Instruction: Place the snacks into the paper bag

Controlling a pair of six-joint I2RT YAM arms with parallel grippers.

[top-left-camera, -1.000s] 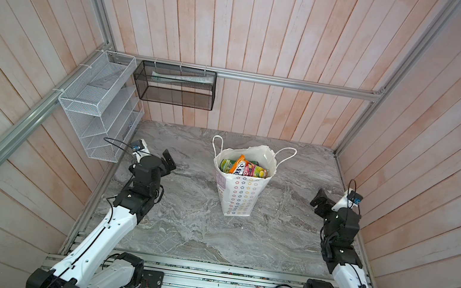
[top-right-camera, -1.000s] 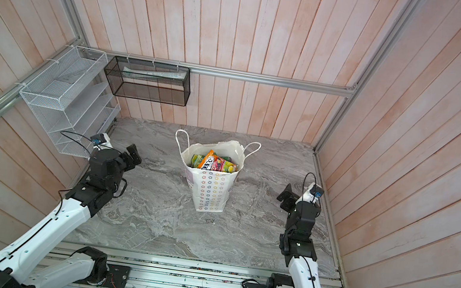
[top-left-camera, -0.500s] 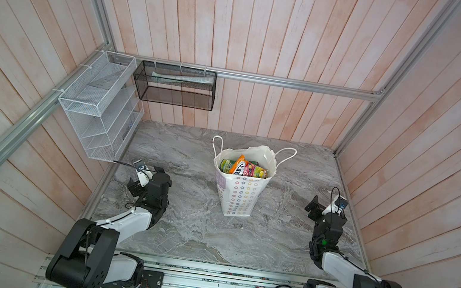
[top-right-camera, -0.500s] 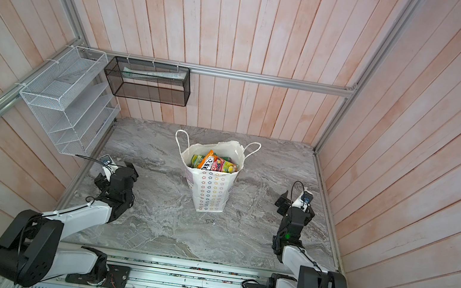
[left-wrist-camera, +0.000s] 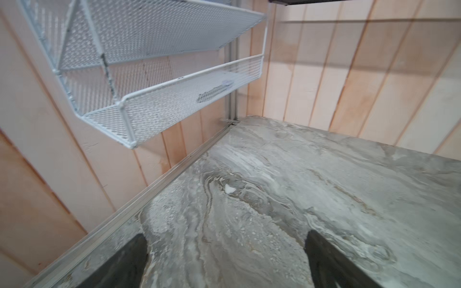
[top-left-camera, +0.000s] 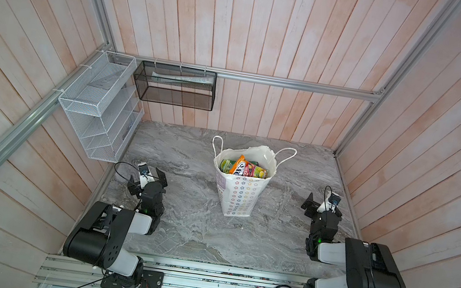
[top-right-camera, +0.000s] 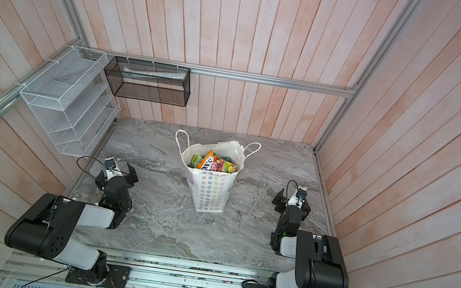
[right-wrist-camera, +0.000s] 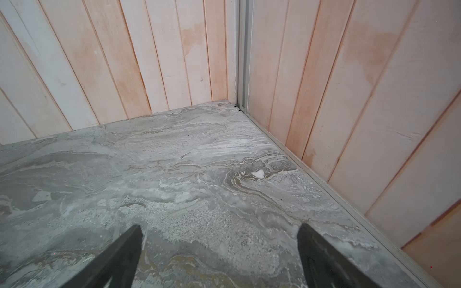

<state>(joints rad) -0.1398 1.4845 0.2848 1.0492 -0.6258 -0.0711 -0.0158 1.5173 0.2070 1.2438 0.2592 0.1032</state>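
White paper bag (top-left-camera: 235, 195), Fox's snacks (top-left-camera: 244, 169) inside, stands on the counter (top-left-camera: 184, 231) between left claw (top-left-camera: 146, 181) and right claw (top-left-camera: 322, 208), both spread, empty, equally near.

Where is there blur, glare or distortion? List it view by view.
Both top views: even, soft light, sharp; wide-angle lens fans the wall planks outward; no strong glare on the snacks in the paper bag. Left wrist view: overall soft, white wire rack smeared, left claw out of focus. Right wrist view: marble tabletop crisp, right claw blurred.
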